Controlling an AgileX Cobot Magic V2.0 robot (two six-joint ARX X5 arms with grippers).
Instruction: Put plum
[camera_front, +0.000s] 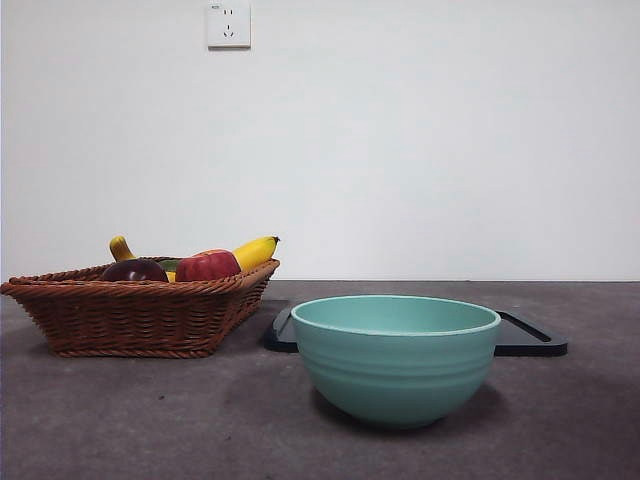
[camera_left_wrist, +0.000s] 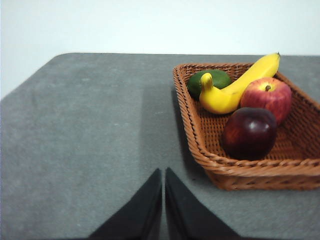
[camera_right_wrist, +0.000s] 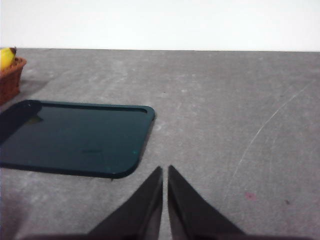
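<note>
The plum (camera_left_wrist: 249, 132), glossy and dark maroon, lies in a brown wicker basket (camera_left_wrist: 240, 167) beside a red apple (camera_left_wrist: 267, 97). In the front view the plum (camera_front: 134, 270) peeks over the rim of the basket (camera_front: 140, 315) at the left. My left gripper (camera_left_wrist: 163, 172) is shut over bare table, short of the basket and apart from it. Over the grey table beside a dark tray (camera_right_wrist: 75, 140), my right gripper (camera_right_wrist: 165, 170) is shut too. Neither arm shows in the front view.
A banana (camera_left_wrist: 240, 82) and a green fruit (camera_left_wrist: 207, 80) share the basket. A teal bowl (camera_front: 395, 358) stands front and centre, with the dark tray (camera_front: 530, 340) behind it. A white wall with a socket (camera_front: 228, 25) closes the back.
</note>
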